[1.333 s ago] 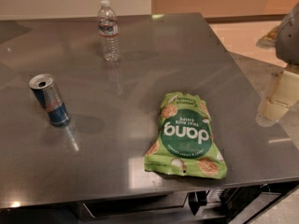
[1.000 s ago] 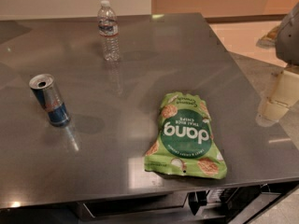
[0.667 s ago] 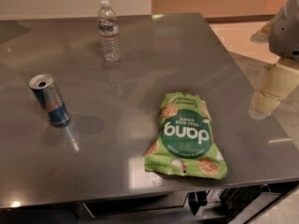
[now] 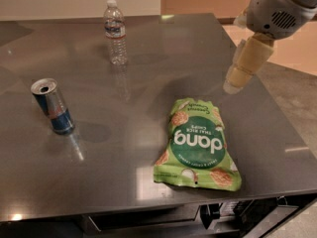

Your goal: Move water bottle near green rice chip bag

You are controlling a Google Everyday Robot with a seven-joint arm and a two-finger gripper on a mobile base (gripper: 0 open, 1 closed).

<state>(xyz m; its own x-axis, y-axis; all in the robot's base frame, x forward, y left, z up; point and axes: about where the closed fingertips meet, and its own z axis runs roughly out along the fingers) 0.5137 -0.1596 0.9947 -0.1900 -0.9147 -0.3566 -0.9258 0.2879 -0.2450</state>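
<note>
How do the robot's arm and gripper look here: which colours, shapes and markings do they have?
The gripper, at the upper right of the view, is pale cream, in blocky segments narrowing to a rounded tip. The arm above it has a smooth, rounded light grey shell with a small grille of dark slots. No cables or lettering show.

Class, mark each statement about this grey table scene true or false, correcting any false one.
1. The small clear ribbed plastic water bottle with a white cap stands upright. True.
2. The flat crinkled light-green rice chip bag touches that bottle. False: the bag lies well apart from it.
3. The blue-and-silver drink can lies on its side. False: the can stands on its base.
4. The robot's end effector hangs above the table's right side as pictured, far from the bottle. True.
</note>
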